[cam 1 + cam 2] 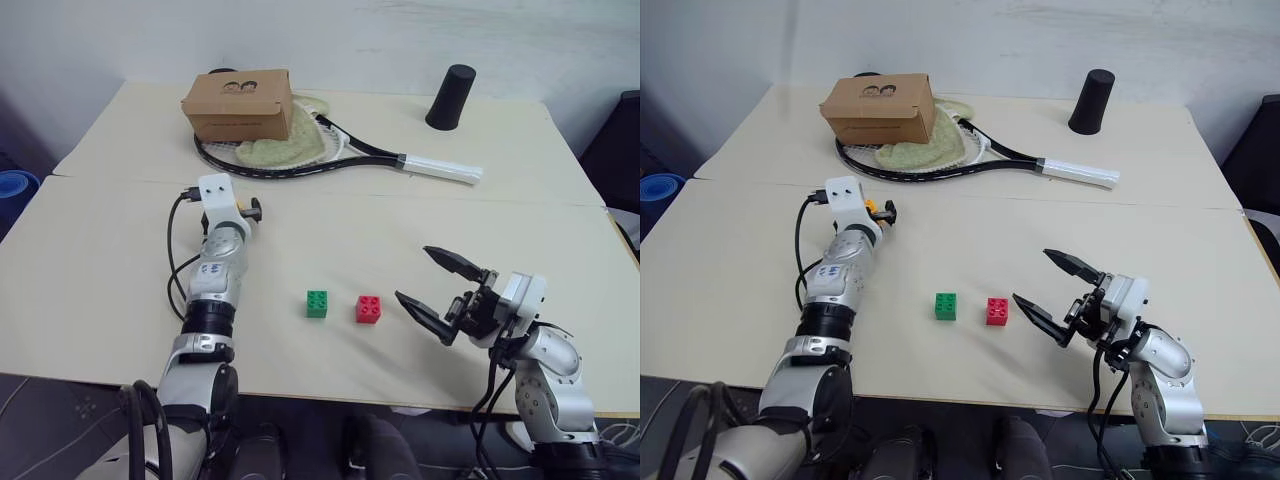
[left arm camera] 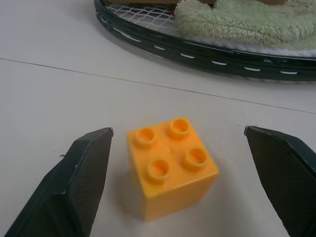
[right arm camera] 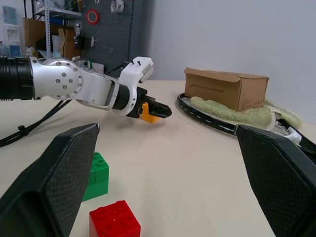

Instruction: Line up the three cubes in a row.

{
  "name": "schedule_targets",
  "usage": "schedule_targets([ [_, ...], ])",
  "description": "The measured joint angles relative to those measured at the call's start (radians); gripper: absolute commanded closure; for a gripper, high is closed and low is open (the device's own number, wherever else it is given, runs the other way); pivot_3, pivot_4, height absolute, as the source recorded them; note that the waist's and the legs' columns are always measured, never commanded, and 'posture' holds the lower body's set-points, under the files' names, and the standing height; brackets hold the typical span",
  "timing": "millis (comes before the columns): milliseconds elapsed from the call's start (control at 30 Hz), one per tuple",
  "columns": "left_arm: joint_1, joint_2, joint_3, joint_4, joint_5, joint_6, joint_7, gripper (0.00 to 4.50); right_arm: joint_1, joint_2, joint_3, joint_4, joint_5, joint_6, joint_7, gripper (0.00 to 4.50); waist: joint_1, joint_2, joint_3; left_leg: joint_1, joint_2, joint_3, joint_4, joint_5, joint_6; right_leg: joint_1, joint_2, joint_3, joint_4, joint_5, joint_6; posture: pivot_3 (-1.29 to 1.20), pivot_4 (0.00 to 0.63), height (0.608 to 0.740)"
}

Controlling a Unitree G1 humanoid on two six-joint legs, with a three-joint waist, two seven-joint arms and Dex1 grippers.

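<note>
The orange-yellow cube is framed at lower centre between the wide-open left gripper, untouched, while the green cube and red cube sit mid-frame beside the open, empty right gripper; light, rigid and smooth, it is probably best pinched on opposite flat sides

a workshop: pegboard with tools, storage shelving.

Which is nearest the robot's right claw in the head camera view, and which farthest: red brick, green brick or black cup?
From the right gripper:
1. Red brick, just to its left.
2. Green brick, left of the red one.
3. Black cup, at the table's far edge.
</note>
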Motion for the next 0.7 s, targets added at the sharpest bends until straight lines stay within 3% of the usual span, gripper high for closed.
schedule_targets([
  [67, -0.016, -0.010, -0.002, 0.024, 0.010, -0.009, 0.020, 0.03, 0.002, 0.000, 0.000, -0.009, 0.000, 0.007, -0.004, 0.00, -0.001, 0.000, 0.000, 0.000, 0.000, 0.000, 0.000, 0.000, 0.000, 0.000, 0.000, -0.001, 0.000, 0.000, 0.000, 0.00, 0.150, 0.740],
  [167, -0.025, -0.015, -0.004, 0.053, 0.021, -0.017, 0.054, 0.59, 0.004, -0.001, 0.000, -0.021, 0.000, 0.020, -0.009, 0.00, -0.004, 0.000, 0.000, 0.000, 0.000, 0.000, 0.000, 0.000, 0.000, 0.000, 0.000, -0.001, 0.000, 0.000, 0.000, 0.00, 0.150, 0.740],
  [433, -0.025, -0.012, -0.002, 0.065, 0.025, -0.019, 0.079, 2.99, 0.006, -0.005, 0.000, -0.026, 0.000, 0.043, -0.020, 0.00, -0.001, 0.000, 0.000, 0.000, 0.000, 0.000, 0.000, 0.000, 0.000, 0.000, 0.000, -0.001, 0.000, 0.000, 0.000, 0.00, 0.150, 0.740],
  [567, -0.011, 0.000, -0.013, 0.039, 0.013, -0.028, 0.003, 2.97, 0.005, -0.005, 0.000, -0.029, 0.000, 0.046, -0.026, 0.00, -0.001, 0.000, 0.000, 0.000, 0.000, 0.000, 0.000, 0.000, 0.000, 0.000, 0.000, -0.002, 0.000, 0.000, 0.000, 0.00, 0.150, 0.740],
  [633, 0.017, 0.032, -0.014, -0.003, -0.024, -0.081, -0.122, 2.97, 0.004, -0.007, -0.001, -0.033, 0.000, 0.048, -0.029, 0.00, -0.006, 0.000, 0.000, 0.000, 0.001, 0.001, 0.000, 0.000, -0.001, -0.001, 0.001, -0.001, 0.000, 0.000, 0.000, 0.00, 0.150, 0.740],
  [700, 0.059, 0.136, -0.022, -0.059, -0.106, -0.135, -0.400, 2.97, 0.000, -0.010, -0.001, -0.042, 0.001, 0.052, -0.030, 0.00, -0.016, 0.000, 0.000, 0.000, 0.001, 0.003, -0.001, 0.001, -0.004, -0.003, 0.004, 0.000, 0.001, 0.000, -0.001, 0.00, 0.150, 0.740],
])
